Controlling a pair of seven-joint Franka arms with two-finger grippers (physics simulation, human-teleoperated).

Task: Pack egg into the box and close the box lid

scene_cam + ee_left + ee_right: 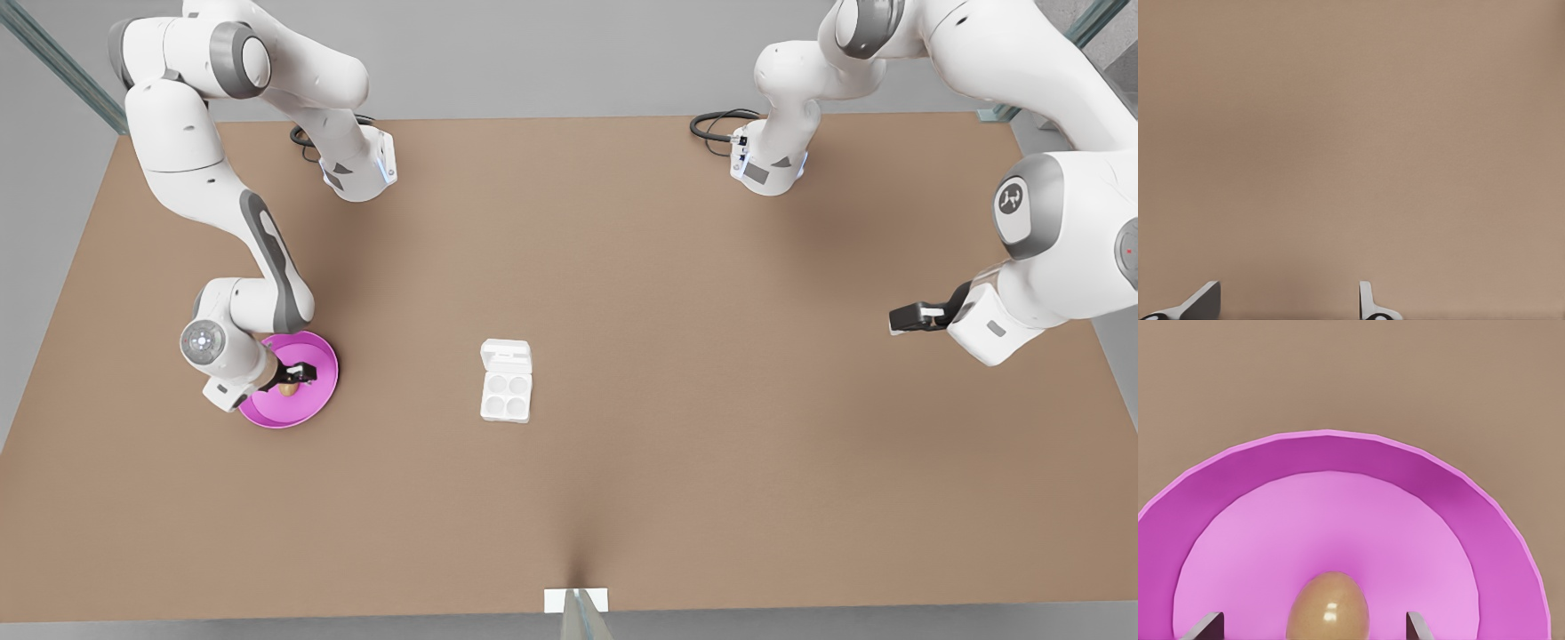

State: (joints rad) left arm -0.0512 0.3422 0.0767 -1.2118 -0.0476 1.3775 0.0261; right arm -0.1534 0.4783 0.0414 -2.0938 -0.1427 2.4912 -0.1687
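The tan-brown egg (1329, 605) lies on a round pink plate (1338, 460) at the front view's left. My right gripper (1313, 628) hangs over the plate (311, 404), open, with one finger on each side of the egg (288, 388) and a gap on both sides. The white box (506, 396) sits mid-table with four bare round cups, and its box lid (506, 356) is folded open toward the far side. My left gripper (914, 316) waits at the front view's right, well above bare table, open with nothing between its fingers (1205, 300).
The brown table (711, 400) stretches wide between the plate, the box and the waiting arm. Both arm bases (356, 169) stand at the far edge with black cables (716, 124). A small white marker (576, 600) sits at the near edge.
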